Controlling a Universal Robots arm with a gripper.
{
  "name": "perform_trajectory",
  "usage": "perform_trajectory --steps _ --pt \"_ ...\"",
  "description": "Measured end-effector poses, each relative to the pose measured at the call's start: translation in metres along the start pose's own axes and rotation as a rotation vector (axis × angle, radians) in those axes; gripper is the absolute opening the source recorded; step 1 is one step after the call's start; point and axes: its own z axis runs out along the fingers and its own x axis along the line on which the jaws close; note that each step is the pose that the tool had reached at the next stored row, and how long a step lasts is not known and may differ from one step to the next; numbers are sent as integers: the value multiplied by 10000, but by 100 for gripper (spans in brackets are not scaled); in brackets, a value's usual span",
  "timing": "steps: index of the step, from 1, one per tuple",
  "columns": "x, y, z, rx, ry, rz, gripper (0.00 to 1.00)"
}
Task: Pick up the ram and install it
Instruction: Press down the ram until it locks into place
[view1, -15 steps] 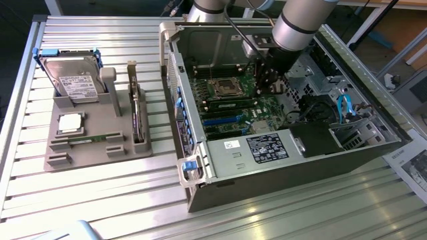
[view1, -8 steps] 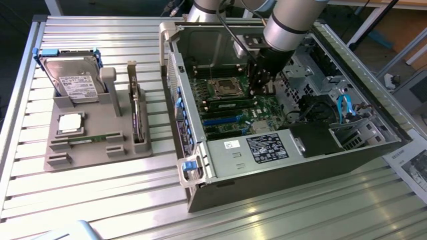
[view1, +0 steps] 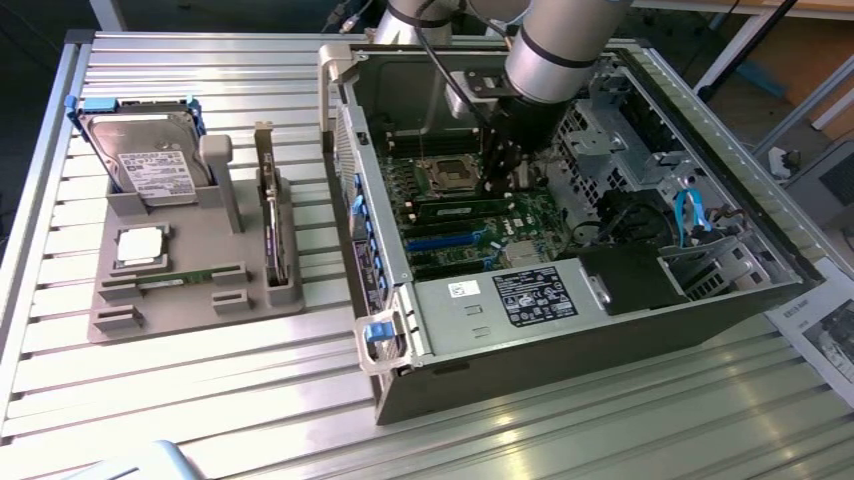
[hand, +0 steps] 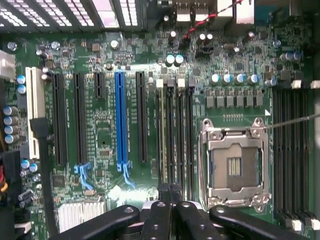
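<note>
Reaching down into the open computer case (view1: 561, 300), the gripper (view1: 501, 180) hangs just above the motherboard (view1: 467, 215), its black fingers (hand: 162, 220) drawn fully together. In the wrist view the closed tips sit right over the bank of memory slots (hand: 175, 135) beside the processor socket (hand: 235, 167), and a thin pale-edged stick, apparently a ram (hand: 161, 135) module, stands in the slot nearest the expansion slots; the fingers pinch nothing. In the exterior view a long green stick lies seated across the board just below the fingers. The socket's metal frame is empty in its middle. To the other side of the memory slots run black expansion slots, one blue slot (hand: 120, 120) and a white slot (hand: 34, 112). Outside the case, toward the exterior view's left, a grey fixture tray (view1: 187, 290) rests on the slatted metal table (view1: 200, 400); it carries a hard drive (view1: 147, 160) leaning upright, a square silver processor chip (view1: 142, 247), a second narrow green ram stick (view1: 180, 277) standing on edge in its holders, and a dark circuit card (view1: 271, 225) standing on edge.
</note>
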Motion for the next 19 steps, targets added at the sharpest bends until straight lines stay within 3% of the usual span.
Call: perform_trajectory --steps 8,19 --pt "7 204 4 99 12 -5 10" --pt "9 225 21 104 15 -6 10"
